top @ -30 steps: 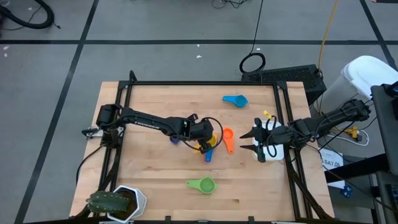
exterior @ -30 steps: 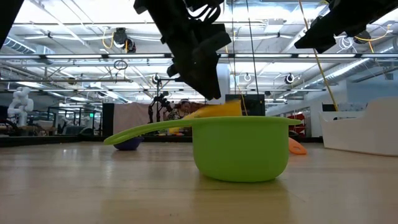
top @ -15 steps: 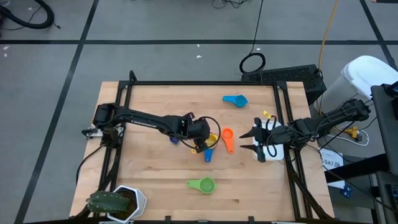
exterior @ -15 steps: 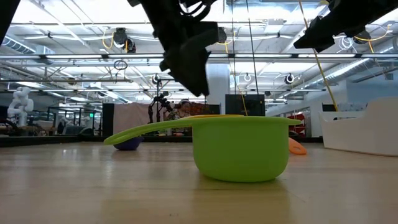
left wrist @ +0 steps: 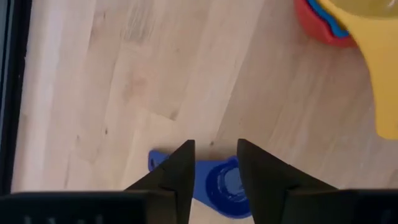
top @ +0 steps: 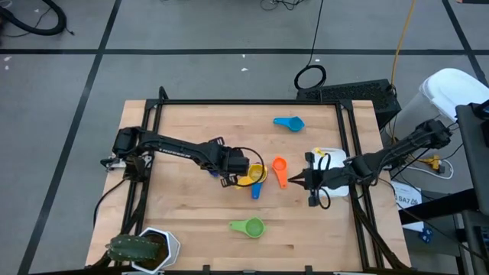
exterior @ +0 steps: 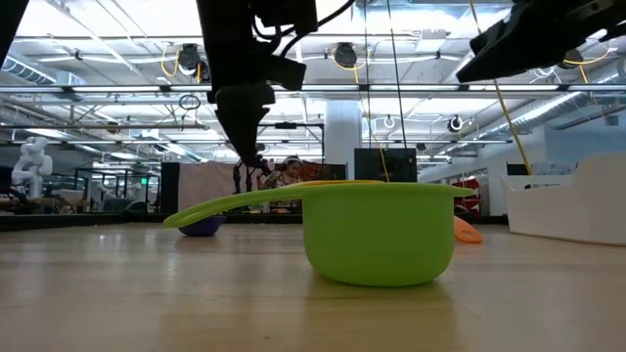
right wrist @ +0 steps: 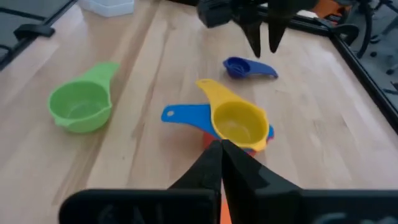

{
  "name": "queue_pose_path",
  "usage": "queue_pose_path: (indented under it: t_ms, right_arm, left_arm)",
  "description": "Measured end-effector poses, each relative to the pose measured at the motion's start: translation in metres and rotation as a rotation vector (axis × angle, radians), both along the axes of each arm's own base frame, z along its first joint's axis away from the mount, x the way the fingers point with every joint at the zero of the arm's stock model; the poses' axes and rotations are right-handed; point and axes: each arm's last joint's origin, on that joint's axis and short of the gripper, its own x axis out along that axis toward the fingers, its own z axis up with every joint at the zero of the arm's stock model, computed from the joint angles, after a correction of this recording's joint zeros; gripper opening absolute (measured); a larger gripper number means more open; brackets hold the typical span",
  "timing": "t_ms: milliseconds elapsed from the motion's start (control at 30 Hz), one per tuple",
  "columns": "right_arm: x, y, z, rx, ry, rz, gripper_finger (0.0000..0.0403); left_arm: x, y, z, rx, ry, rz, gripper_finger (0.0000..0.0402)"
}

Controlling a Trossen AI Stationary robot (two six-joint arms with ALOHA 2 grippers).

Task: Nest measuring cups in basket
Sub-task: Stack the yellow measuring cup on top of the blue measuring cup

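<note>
Hovering your part-open, empty left end effector (left wrist: 212, 163) over the dark blue cup (left wrist: 214, 186), beside the yellow-topped nest (top: 252, 176), you must descend next; the right end effector (right wrist: 221, 163) is shut, empty.

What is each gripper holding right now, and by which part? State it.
Nothing is held. The left gripper hangs open above the dark blue cup; the right gripper is shut on nothing, near the yellow cup.

Left claw (top: 227, 175) off the yellow cup (top: 250, 175), leftward; right claw (top: 291, 181) now shut, nearer the orange cup (top: 280, 166)
</note>
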Motion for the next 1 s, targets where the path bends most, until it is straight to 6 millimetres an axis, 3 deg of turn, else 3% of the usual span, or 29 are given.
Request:
queue_pose_path:
  t_ms: [467, 867, 1000]
  right_arm:
    - [0.017, 0.01, -0.027, -0.016, 0.15, 0.042, 0.0]
    - [0.072, 0.03, -0.005, -0.34, 0.412, 0.214, 0.0]
    - [0.094, 0.036, 0.002, -0.363, 0.478, 0.317, 0.0]
  left_arm:
    - [0.005, -0.01, -0.026, -0.098, -0.126, -0.016, 0.0093]
    - [0.008, -0.011, -0.028, -0.139, -0.159, -0.029, 0.0093]
    - [0.008, -0.011, -0.028, -0.134, -0.151, -0.053, 0.0093]
